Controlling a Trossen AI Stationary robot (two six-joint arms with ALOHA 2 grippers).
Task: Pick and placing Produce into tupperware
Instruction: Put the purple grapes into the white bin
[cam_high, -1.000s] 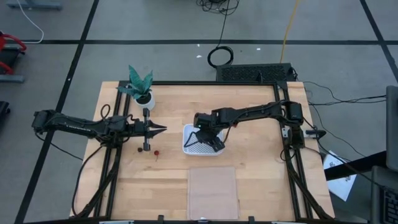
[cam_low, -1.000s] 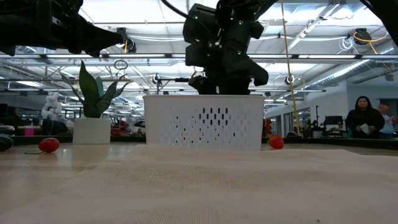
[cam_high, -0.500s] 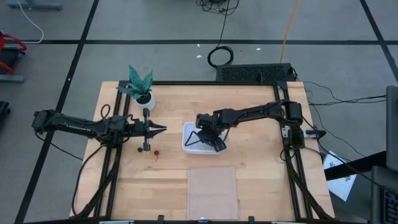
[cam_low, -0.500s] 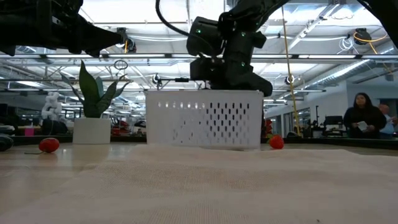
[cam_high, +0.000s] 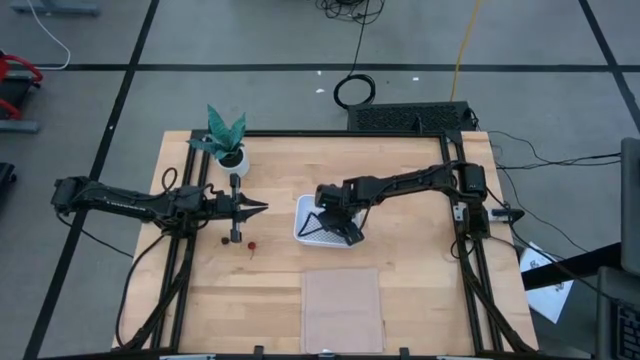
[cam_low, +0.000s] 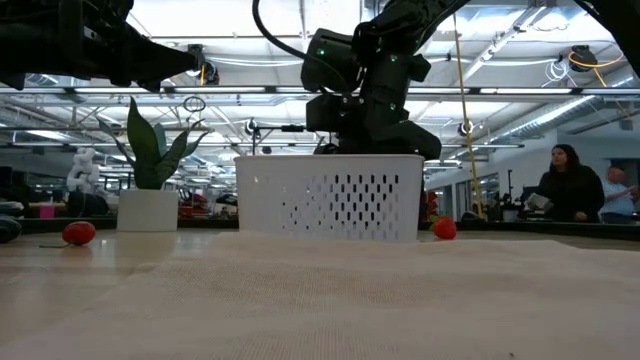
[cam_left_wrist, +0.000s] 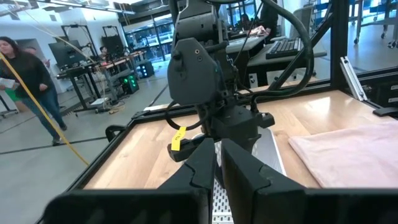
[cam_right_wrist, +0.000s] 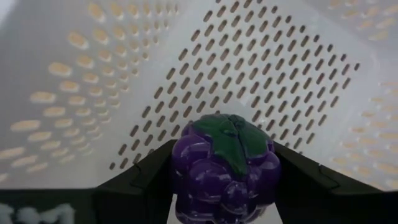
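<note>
Tupperware (cam_low: 328, 196) sits level on desk (cam_high: 420, 280) again — tilted half a sec ago; right claw (cam_right_wrist: 224, 186) inside it, fingers closed round purple grape cluster (cam_right_wrist: 225, 167), held just over perforated base; left claw (cam_high: 258, 208) hangs shut over desk nr potted plant (cam_high: 226, 135), w/ nothing in it; red berries (cam_high: 252, 244) lie loose — one beside left claw, another (cam_low: 444, 229) by tupperware.

A glossy purple lumpy plastic grape cluster (cam_right_wrist: 225, 168) wears a green leaf cap, above the white slotted plastic container (cam_right_wrist: 261, 68) (dark oval slots in rows). Two small red toy berries (cam_low: 79, 233) dot the pale wooden desk (cam_high: 420, 260).
</note>
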